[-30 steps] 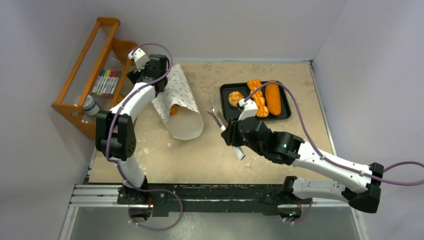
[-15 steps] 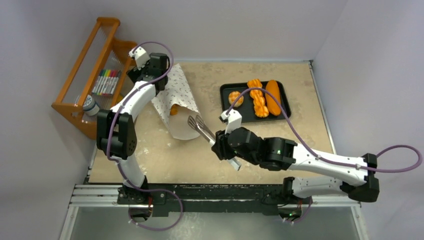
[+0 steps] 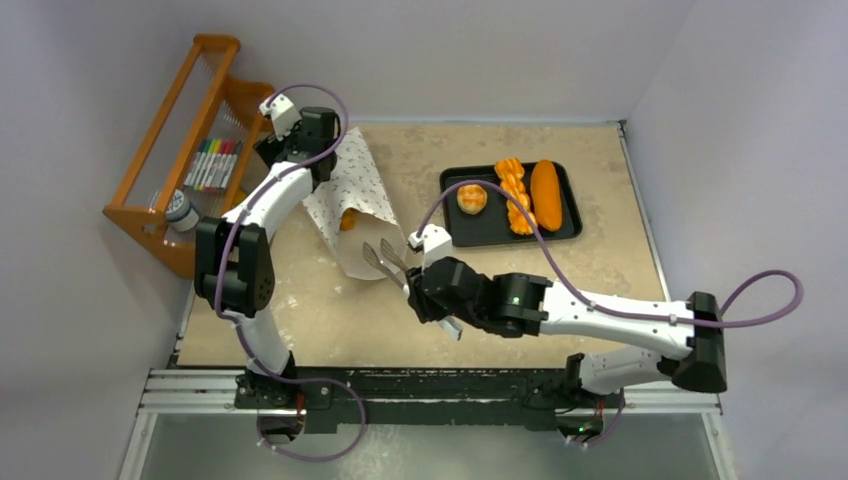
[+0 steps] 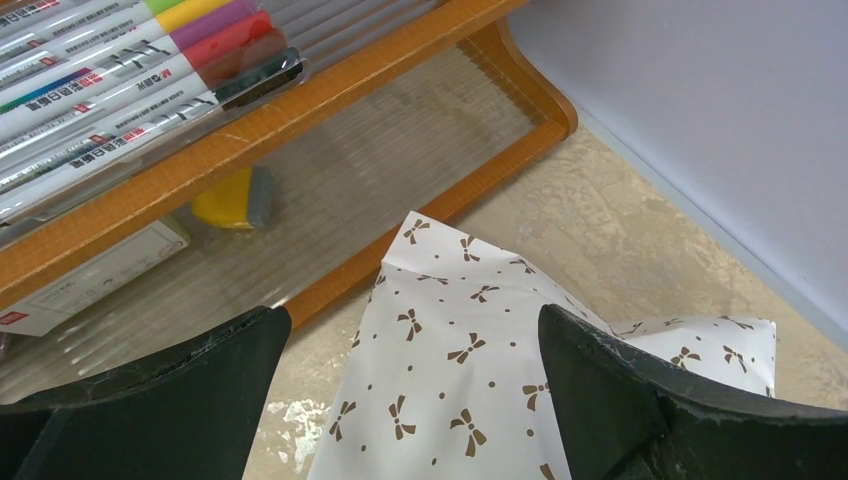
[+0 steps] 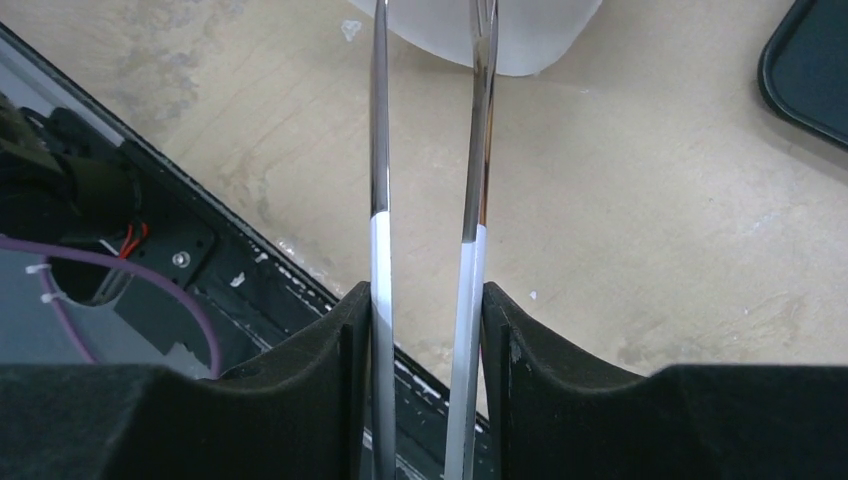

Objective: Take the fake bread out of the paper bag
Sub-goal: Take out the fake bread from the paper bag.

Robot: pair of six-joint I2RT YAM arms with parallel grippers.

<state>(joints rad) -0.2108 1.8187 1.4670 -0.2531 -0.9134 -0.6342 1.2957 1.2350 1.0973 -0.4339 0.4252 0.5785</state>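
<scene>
One orange toy bread piece [image 3: 347, 220] lies inside the white bow-printed paper bag [image 3: 362, 180]. The right gripper [image 5: 425, 320], clamped on thin metal tongs [image 3: 383, 262], may push the bag away, because the left gripper [image 4: 410, 325] stands wide open above it and holds nothing.

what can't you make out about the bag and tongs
Fake bread in the paper bag: top view shows one orange bit; paper hides any more.
Tips of the tongs: right wrist view, cut off by top edge.
Left gripper touching bag or not: top view, own wrist covers it.
</scene>
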